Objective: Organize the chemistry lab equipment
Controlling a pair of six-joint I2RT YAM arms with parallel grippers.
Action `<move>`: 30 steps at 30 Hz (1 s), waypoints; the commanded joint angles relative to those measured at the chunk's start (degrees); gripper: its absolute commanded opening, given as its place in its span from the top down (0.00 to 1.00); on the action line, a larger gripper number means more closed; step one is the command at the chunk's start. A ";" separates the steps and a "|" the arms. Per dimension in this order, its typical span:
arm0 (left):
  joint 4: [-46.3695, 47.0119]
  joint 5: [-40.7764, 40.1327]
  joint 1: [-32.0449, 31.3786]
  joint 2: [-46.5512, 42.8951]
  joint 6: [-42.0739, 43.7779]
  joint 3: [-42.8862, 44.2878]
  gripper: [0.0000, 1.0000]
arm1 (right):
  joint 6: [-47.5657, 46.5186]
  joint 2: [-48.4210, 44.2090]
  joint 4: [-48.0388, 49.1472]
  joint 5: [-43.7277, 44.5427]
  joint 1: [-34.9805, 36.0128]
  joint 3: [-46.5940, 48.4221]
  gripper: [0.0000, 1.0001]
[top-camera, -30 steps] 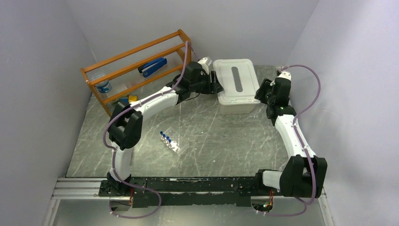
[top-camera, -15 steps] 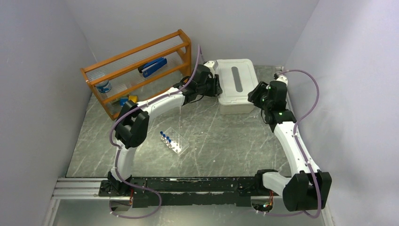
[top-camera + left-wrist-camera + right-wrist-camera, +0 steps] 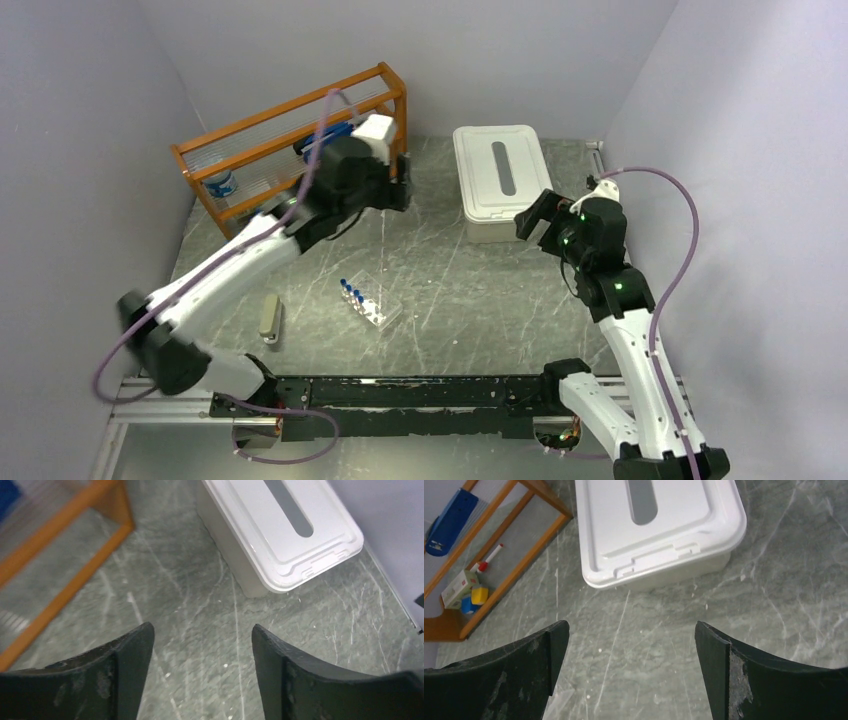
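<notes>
Left claw [image 3: 201, 636] is held open and empty by the wooden shelf [image 3: 262, 117], right claw [image 3: 631, 630] is spread wide, empty, near the white box [image 3: 480, 192].

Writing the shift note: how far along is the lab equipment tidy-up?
Not done yet: the white lidded bin is shut; contents hidden. In hand: nothing, left gripper and right gripper both open and empty. Left: the clear tube rack with blue-capped tubes stands out on the table.
</notes>
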 commanded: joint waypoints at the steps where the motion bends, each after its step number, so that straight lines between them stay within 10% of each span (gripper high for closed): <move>1: -11.52 -8.21 -0.31 -12.55 0.68 -6.26 0.20 | 0.73 -2.97 -9.21 -0.21 0.49 1.06 0.00; 17: -36.80 -31.01 -0.30 -48.25 -6.94 -13.02 0.03 | -2.45 -8.42 -17.62 3.28 0.51 7.80 0.00; 30: -46.55 -35.21 -0.31 -49.96 -10.66 -7.76 0.03 | -2.09 -9.14 -20.63 7.15 0.44 10.51 0.00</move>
